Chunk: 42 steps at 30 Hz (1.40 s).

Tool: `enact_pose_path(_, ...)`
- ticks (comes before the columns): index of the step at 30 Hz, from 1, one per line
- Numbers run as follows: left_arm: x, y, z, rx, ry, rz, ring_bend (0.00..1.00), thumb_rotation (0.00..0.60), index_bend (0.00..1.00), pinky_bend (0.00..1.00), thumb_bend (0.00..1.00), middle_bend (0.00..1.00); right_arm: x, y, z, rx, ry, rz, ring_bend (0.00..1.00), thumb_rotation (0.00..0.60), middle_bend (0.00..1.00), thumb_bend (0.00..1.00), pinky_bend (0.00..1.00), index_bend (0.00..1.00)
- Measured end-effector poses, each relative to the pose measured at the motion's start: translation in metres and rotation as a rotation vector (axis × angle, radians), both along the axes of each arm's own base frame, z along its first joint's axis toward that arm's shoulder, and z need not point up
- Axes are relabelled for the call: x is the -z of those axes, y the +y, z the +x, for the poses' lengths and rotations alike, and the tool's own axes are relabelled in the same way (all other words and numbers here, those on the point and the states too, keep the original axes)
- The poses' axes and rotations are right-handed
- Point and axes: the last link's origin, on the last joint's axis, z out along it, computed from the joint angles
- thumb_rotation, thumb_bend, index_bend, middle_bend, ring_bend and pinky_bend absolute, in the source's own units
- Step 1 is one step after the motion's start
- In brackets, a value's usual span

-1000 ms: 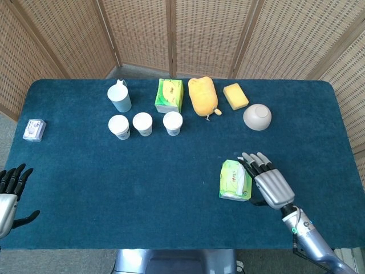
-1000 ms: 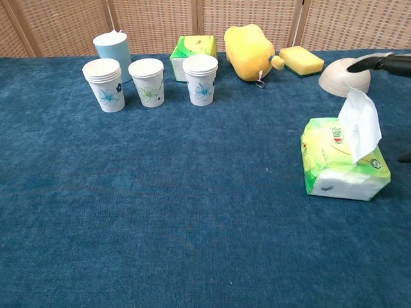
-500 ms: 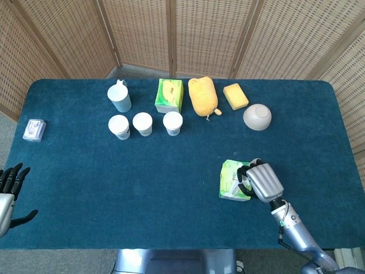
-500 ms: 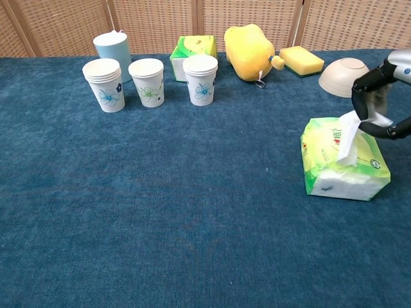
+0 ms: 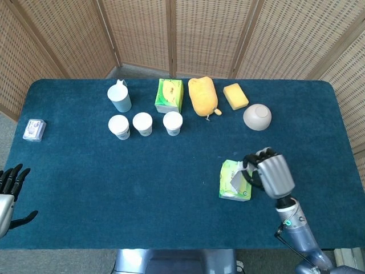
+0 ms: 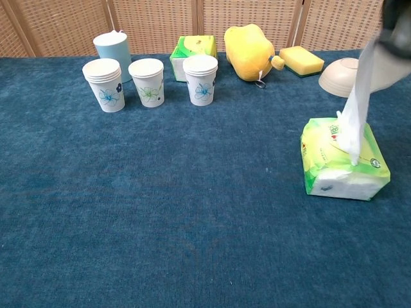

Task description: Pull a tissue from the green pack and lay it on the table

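Note:
The green tissue pack (image 5: 234, 180) (image 6: 343, 160) lies flat on the blue table at the front right. My right hand (image 5: 271, 173) is raised above the pack's right side, fingers curled around a white tissue (image 6: 361, 102) (image 5: 236, 179). That sheet is stretched up from the pack's slot and its lower end is still in the slot. In the chest view only a dark edge of the right hand (image 6: 393, 25) shows at the top right corner. My left hand (image 5: 10, 191) hovers off the table's front left corner, fingers spread and holding nothing.
Along the back stand a light blue cup (image 5: 120, 98), a green tissue box (image 5: 169, 95), a yellow plush toy (image 5: 203, 96), a yellow sponge (image 5: 235, 96) and a beige bowl (image 5: 257, 117). Three paper cups (image 5: 143, 124) form a row before them. A small packet (image 5: 34, 129) lies far left.
My right hand closed on the tissue sticking out of the pack, then rose, drawing the sheet upward out of the slot. The left hand barely moved.

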Motion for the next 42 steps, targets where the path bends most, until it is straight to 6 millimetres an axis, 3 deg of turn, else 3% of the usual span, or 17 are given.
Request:
enact_pose_path(5,0.002,-0.001,0.002,0.006,0.000,-0.006,0.00,0.600,0.00,0.00,0.00,0.00,-0.040,-0.009,0.017,-0.093,-0.158,-0.246,0.63,0.600,0.74,0.55,0.52,0.77)
enact_pose_path(10,0.002,-0.001,0.002,0.004,0.000,-0.004,0.00,0.600,0.00,0.00,0.00,0.00,-0.042,-0.014,0.034,-0.145,-0.206,-0.245,0.63,0.600,0.74,0.55,0.52,0.77)
enact_pose_path(18,0.003,0.000,0.001,-0.001,-0.001,-0.009,0.00,0.600,0.00,0.00,0.00,0.00,-0.006,-0.020,0.066,-0.207,-0.149,-0.079,0.63,0.600,0.74,0.55,0.50,0.77)
enact_pose_path(28,0.003,0.001,0.001,0.001,-0.005,-0.012,0.00,0.600,0.00,0.00,0.00,0.00,0.056,-0.031,0.126,-0.276,-0.120,0.119,0.62,0.600,0.74,0.55,0.48,0.77)
enact_pose_path(36,0.000,0.002,0.000,-0.003,-0.016,-0.018,0.00,0.600,0.00,0.00,0.00,0.00,0.100,-0.027,0.142,-0.316,0.003,0.200,0.61,0.600,0.72,0.55,0.48,0.75)
enact_pose_path(37,0.000,0.002,0.000,-0.002,-0.017,-0.019,0.00,0.600,0.00,0.00,0.00,0.00,0.107,-0.027,0.142,-0.317,0.026,0.204,0.58,0.600,0.67,0.54,0.47,0.67)
enact_pose_path(39,0.000,0.002,-0.001,-0.004,-0.019,-0.019,0.00,0.600,0.00,0.00,0.00,0.00,0.121,-0.025,0.144,-0.314,0.058,0.229,0.49,0.600,0.51,0.46,0.42,0.37)
enact_pose_path(40,0.000,0.002,-0.001,-0.005,-0.021,-0.019,0.00,0.600,0.00,0.00,0.00,0.00,0.127,-0.024,0.145,-0.312,0.072,0.246,0.41,0.600,0.38,0.39,0.38,0.17)
enact_pose_path(41,-0.001,0.002,-0.001,-0.006,-0.021,-0.019,0.00,0.600,0.00,0.00,0.00,0.00,0.130,-0.024,0.145,-0.311,0.086,0.263,0.33,0.600,0.26,0.32,0.34,0.05)
enact_pose_path(42,-0.001,0.002,-0.001,-0.007,-0.021,-0.018,0.00,0.600,0.00,0.00,0.00,0.00,0.133,-0.023,0.145,-0.308,0.106,0.282,0.26,0.600,0.18,0.27,0.32,0.02)
